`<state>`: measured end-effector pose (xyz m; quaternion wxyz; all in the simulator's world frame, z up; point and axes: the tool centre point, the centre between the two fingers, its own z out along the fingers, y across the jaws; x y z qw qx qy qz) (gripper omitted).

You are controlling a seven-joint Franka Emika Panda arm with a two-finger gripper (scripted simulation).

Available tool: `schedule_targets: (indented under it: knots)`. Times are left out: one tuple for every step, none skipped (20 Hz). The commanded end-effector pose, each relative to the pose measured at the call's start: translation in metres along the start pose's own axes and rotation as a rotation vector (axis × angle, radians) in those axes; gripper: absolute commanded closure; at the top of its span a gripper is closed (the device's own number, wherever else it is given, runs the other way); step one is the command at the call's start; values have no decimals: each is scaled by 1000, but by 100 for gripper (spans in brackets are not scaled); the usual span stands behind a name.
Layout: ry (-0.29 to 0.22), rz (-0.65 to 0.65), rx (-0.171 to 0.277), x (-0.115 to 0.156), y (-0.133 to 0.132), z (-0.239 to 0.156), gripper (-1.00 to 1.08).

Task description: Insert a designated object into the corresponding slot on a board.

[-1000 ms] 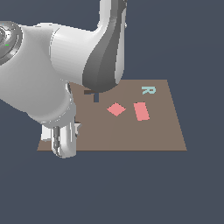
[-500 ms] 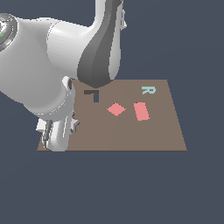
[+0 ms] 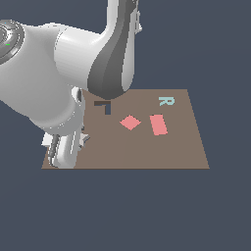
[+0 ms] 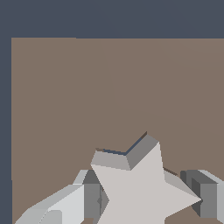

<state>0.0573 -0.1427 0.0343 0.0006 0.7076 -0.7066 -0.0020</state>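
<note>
Wrist view showed the pale star point(image 4: 140, 188) gripped between the 2 jaws, with a finger point(image 4: 87, 197) pressed on each side. A thin dark edge of the star slot point(image 4: 131, 148) peeked out right behind it in the brown board point(image 4: 65, 96). Exterior view had the gripper point(image 3: 63, 147) low over the board's corner on that view's left, well apart from the pink diamond point(image 3: 130, 122), pink rectangle point(image 3: 158, 124) and L-shaped cutout point(image 3: 104, 105).
</note>
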Motion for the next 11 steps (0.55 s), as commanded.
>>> schedule_targets:
  knots:
    - [0, 1, 0, 0, 0, 4, 108]
    - [0, 1, 0, 0, 0, 4, -92]
    - [0, 1, 0, 0, 0, 4, -92]
    - [0, 1, 0, 0, 0, 4, -92]
    - [0, 1, 0, 0, 0, 4, -92]
    - [0, 1, 0, 0, 0, 4, -92]
    - [0, 1, 0, 0, 0, 4, -92]
    - [0, 1, 0, 0, 0, 4, -92]
    - [0, 1, 0, 0, 0, 4, -92]
    - [0, 1, 0, 0, 0, 4, -92]
    - [0, 1, 0, 0, 0, 4, -92]
